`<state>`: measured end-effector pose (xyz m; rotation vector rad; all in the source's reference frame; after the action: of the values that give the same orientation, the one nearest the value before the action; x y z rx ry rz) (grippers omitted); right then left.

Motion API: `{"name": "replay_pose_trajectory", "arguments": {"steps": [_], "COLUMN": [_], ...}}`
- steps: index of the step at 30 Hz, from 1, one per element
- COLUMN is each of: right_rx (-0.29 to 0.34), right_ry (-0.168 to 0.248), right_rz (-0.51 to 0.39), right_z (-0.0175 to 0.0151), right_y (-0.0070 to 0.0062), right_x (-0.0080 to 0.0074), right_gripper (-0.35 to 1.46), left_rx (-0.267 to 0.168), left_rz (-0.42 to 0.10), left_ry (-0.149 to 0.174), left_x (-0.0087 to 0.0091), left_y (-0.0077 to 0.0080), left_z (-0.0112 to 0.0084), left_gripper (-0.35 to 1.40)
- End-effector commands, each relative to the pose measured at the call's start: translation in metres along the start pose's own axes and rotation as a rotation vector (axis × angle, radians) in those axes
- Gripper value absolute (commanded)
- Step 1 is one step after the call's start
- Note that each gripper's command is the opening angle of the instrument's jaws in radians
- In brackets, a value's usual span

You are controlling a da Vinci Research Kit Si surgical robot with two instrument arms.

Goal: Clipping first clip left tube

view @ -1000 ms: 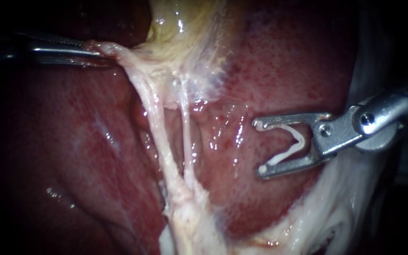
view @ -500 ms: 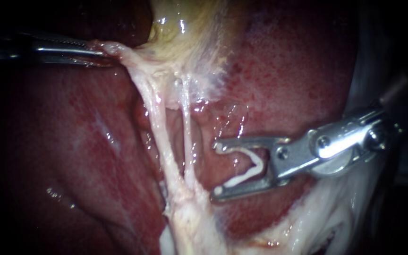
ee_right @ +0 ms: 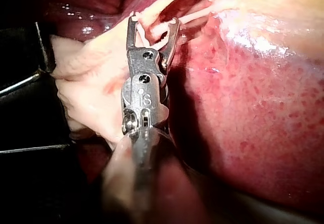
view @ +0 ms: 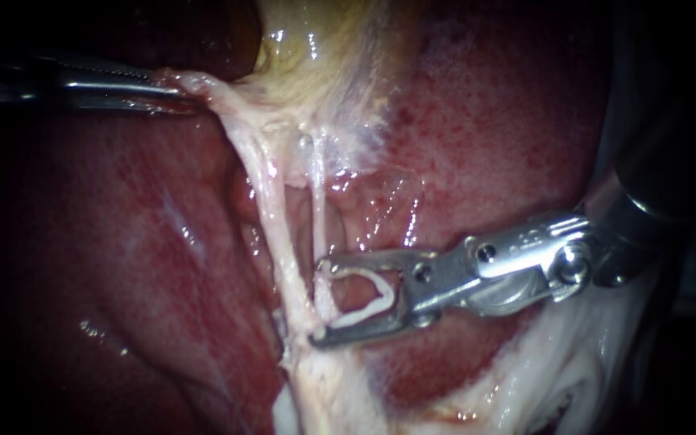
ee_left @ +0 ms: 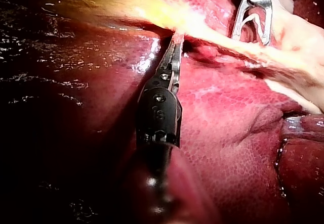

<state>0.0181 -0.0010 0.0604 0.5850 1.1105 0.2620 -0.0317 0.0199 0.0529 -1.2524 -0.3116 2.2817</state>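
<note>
Two pale tubes run down from the yellowish gallbladder [view: 324,56]: a thicker left tube [view: 271,217] and a thin right tube [view: 316,213]. My left instrument [view: 163,84] is shut on pale gallbladder tissue at the top of the strands and holds it stretched to the left; the left wrist view shows the same grip [ee_left: 176,42]. My right instrument [view: 318,304] has open jaws carrying an open white clip [view: 380,286]. The jaw tips straddle the thin right tube and reach the edge of the left tube. In the right wrist view its jaws [ee_right: 154,20] stand around pale strands.
Red liver [view: 493,129] lies behind and on both sides of the tubes. The tubes join a pale tissue stalk [view: 324,387] below. White fatty tissue [view: 582,354] lies under the right instrument's shaft.
My right instrument has moved left and slightly down across the liver, and its open jaws with the clip have reached the tubes. The left instrument keeps its hold unchanged.
</note>
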Motion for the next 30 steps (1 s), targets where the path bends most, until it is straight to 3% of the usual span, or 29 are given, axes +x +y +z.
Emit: {"name": "replay_pose_trajectory", "arguments": {"steps": [1, 10, 18, 30], "right_rx": [0.002, 0.046, 0.066, 0.073], "right_ry": [-0.001, 0.029, 0.032, 0.067], "right_rz": [0.004, 0.018, 0.01, 0.014], "right_z": [0.0, 0.0014, 0.0013, 0.0006], "right_y": [0.0001, 0.0008, 0.0006, 0.0002], "right_x": [-0.0002, -0.0005, -0.0005, 0.0007], "right_gripper": [0.5, 0.5, 0.49, 0.49], "left_rx": [0.0, 0.0, 0.001, 0.001], "left_rz": [0.0, 0.0, 0.0, 0.0], "left_ry": [0.0, 0.0, 0.0, 0.0], "left_x": [0.0, 0.0, -0.0001, -0.0001], "left_y": [0.0, 0.0, 0.0, 0.0], "left_z": [0.0, 0.0, 0.0, 0.0], "left_gripper": [-0.35, -0.35, -0.35, -0.35]}}
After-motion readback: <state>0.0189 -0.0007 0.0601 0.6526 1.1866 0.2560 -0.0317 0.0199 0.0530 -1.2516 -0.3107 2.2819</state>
